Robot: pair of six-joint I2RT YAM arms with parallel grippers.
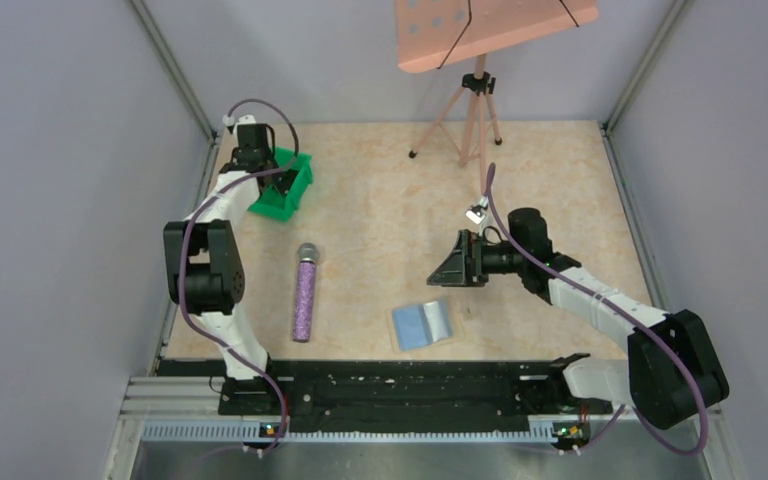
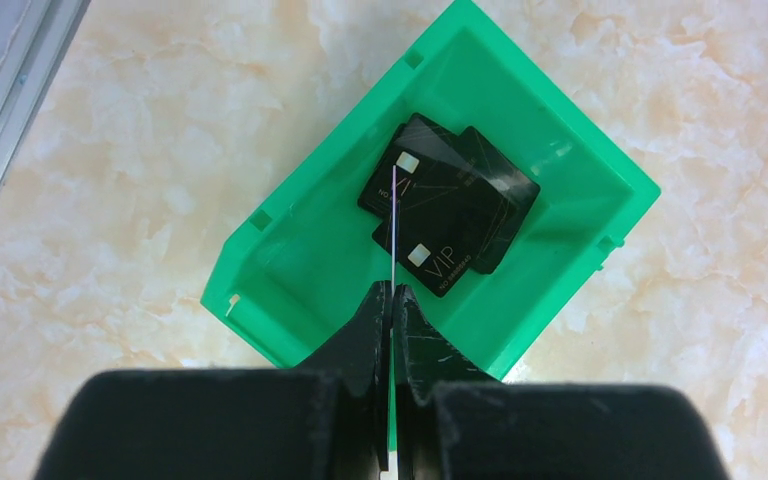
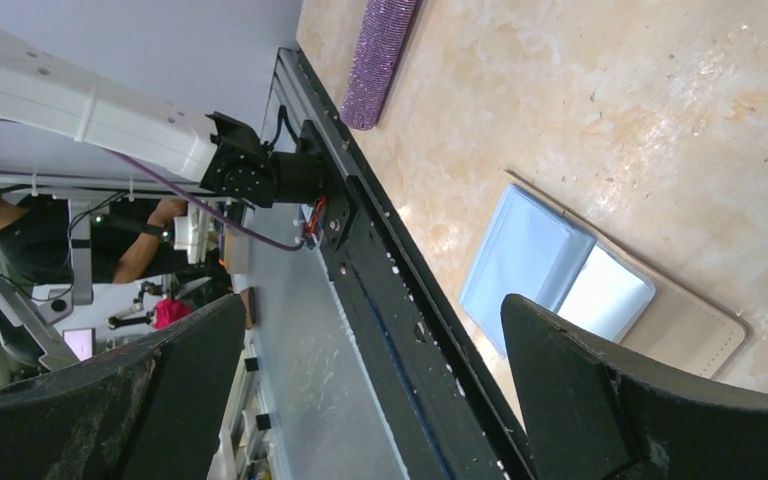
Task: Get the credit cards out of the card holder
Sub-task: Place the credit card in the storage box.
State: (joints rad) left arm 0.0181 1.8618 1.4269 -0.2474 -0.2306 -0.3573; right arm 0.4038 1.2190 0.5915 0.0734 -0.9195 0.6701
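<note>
The left tool (image 2: pixel 392 292) is pinched shut on what seems a card (image 2: pixel 395 230) seen edge-on, above the green bin (image 2: pixel 290 250) at the worktop's (image 1: pixel 560 170) far left corner. Black VIP cards (image 2: pixel 460 200) lie overlapped inside the bin. The right tool (image 1: pixel 455 262) hangs with its jaws spread wide, gripping nothing, over bare worktop right of centre. The card holder (image 1: pixel 422 324) lies spread flat near the near edge, just short of the black rail (image 1: pixel 400 385). A purple microphone (image 1: pixel 305 292) lies nearer the left edge, well apart.

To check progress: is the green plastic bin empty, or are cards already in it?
Not empty: black cards lie overlapping on the floor of the green plastic bin; one reads VIP.
</note>
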